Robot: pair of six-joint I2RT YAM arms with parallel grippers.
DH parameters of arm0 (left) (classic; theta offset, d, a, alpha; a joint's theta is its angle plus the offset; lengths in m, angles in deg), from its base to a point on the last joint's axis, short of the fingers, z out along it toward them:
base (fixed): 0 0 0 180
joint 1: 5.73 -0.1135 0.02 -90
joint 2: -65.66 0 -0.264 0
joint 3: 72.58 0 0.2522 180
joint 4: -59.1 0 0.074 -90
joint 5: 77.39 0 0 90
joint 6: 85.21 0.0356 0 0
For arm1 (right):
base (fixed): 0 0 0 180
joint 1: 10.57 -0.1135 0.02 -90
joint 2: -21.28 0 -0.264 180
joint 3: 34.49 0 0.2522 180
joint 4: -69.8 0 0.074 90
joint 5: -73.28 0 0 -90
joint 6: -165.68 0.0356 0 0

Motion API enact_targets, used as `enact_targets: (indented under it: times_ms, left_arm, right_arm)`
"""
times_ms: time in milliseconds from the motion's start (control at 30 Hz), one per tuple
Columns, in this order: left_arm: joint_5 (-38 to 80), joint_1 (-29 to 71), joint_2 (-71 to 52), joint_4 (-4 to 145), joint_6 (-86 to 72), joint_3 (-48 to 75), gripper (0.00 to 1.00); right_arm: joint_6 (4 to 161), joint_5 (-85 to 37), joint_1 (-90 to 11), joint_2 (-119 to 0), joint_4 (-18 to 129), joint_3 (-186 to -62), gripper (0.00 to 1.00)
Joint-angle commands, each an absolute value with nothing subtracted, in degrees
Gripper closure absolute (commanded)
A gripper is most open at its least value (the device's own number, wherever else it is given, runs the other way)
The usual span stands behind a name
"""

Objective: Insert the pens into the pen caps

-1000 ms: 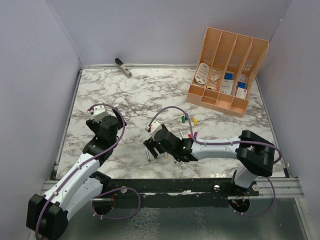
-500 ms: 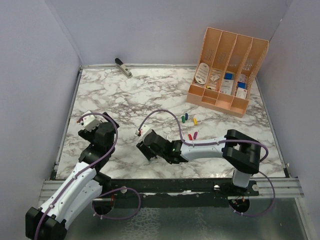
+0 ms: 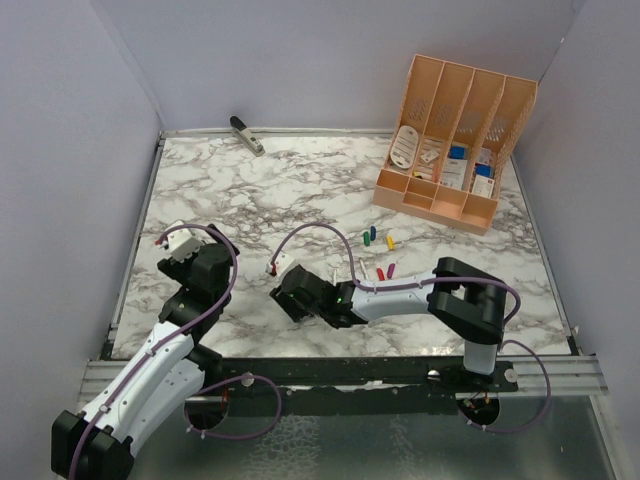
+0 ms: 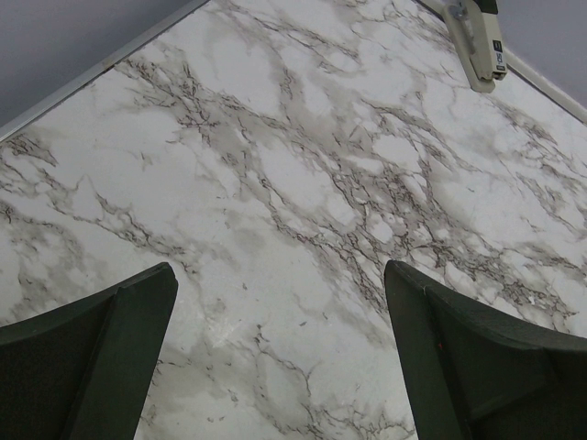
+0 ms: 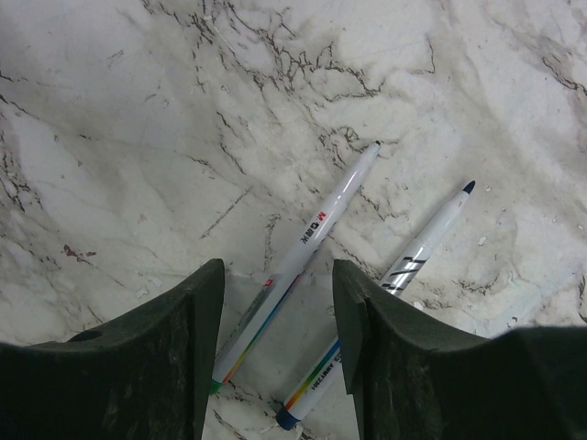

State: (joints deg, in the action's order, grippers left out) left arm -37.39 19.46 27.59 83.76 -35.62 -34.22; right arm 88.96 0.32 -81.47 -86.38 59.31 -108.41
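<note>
Two pens lie on the marble in the right wrist view, side by side and slanting. One has a green end (image 5: 295, 264); the other has a blue end (image 5: 415, 261). My right gripper (image 5: 278, 275) is low over them and open. The green-ended pen lies between its jaws with a gap on each side, and the blue-ended pen runs under the right finger (image 5: 367, 339). In the top view the right gripper (image 3: 290, 295) hides the pens. The pen caps lie apart to its right: green (image 3: 365, 238), blue (image 3: 373, 236), yellow (image 3: 390, 241), red (image 3: 380, 273), magenta (image 3: 392, 268). My left gripper (image 4: 280, 275) is wide open over bare marble.
A grey-black stapler (image 3: 246, 135) lies at the far left edge of the table, also in the left wrist view as a stapler (image 4: 477, 41). A peach desk organiser (image 3: 455, 140) with small items stands at the back right. Purple walls close in the table.
My right gripper has moved left and down over the pens, and its jaws have narrowed around the green-ended one. The left arm drew back to the left, then held still.
</note>
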Motion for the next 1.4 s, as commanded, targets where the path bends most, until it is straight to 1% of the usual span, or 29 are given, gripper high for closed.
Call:
enact_targets:
  times_ms: [0, 167, 233, 300, 333, 367, 400, 433, 467, 533, 600, 700, 867, 1000, 1100, 1200, 1367]
  left_arm:
    - [-37.9, 19.2, 27.9, 82.4, -35.8, -35.0, 0.01]
    - [-37.9, 19.2, 28.5, 82.2, -35.5, -35.3, 0.01]
    - [-37.9, 19.2, 28.7, 82.2, -35.3, -35.3, 0.01]
    - [-37.9, 19.3, 28.6, 82.2, -35.1, -35.2, 0.01]
    - [-37.9, 19.2, 28.6, 82.3, -35.1, -35.2, 0.01]
    - [-37.9, 19.3, 28.6, 82.3, -35.0, -35.1, 0.01]
    - [-37.9, 19.2, 28.7, 82.4, -35.0, -35.1, 0.01]
    - [-38.0, 19.2, 28.7, 82.4, -35.0, -35.0, 0.01]
    - [-38.0, 19.2, 28.8, 82.4, -35.0, -35.0, 0.01]
    - [-38.0, 19.2, 28.8, 82.4, -34.9, -34.9, 0.01]
    - [-37.5, 19.2, 29.0, 82.0, -34.5, -34.9, 0.03]
    - [-33.9, 19.2, 28.9, 78.9, -30.7, -35.4, 0.05]
    - [-27.0, 19.2, 26.5, 74.1, -24.6, -34.6, 0.07]
    - [-20.5, 19.2, 22.2, 70.5, -20.7, -32.4, 0.07]
    - [-11.4, 19.2, 19.6, 65.9, -16.9, -31.6, 0.07]
    - [0.3, 19.3, 17.3, 59.5, -13.5, -32.0, 0.07]
    - [19.9, 19.2, 12.1, 50.7, -12.1, -32.2, 0.07]
  right_arm:
    - [89.7, 0.4, -81.9, -88.7, 59.0, -110.4, 0.51]
    - [90.4, 1.8, -81.9, -90.3, 58.1, -111.3, 0.53]
    - [91.1, 1.9, -81.9, -90.7, 57.8, -111.5, 0.57]
    - [92.3, 1.8, -81.9, -91.3, 56.5, -112.0, 0.64]
    - [93.0, 1.8, -81.9, -91.6, 55.8, -112.4, 0.66]
    - [93.6, 1.7, -81.9, -91.8, 55.0, -112.6, 0.69]
    - [94.2, 1.3, -81.9, -92.1, 54.4, -112.7, 0.76]
    - [94.8, 1.0, -81.9, -92.4, 53.7, -112.7, 0.91]
    - [95.5, 0.8, -81.9, -92.6, 52.8, -112.7, 0.98]
    - [96.2, 0.1, -81.9, -93.1, 51.2, -112.8, 0.99]
    - [96.6, 0.0, -81.9, -93.2, 50.2, -112.6, 0.99]
    - [96.3, 2.4, -81.9, -91.6, 50.8, -111.4, 0.99]
    - [91.1, 7.2, -81.4, -85.3, 55.5, -111.8, 0.99]
    - [88.3, 8.5, -77.9, -79.1, 60.2, -112.4, 0.99]
    - [89.7, 8.2, -72.5, -73.6, 64.8, -109.9, 0.99]
    - [91.5, 7.7, -67.2, -67.4, 70.6, -104.3, 0.99]
    - [89.0, 6.5, -64.8, -56.6, 86.9, -93.3, 0.99]
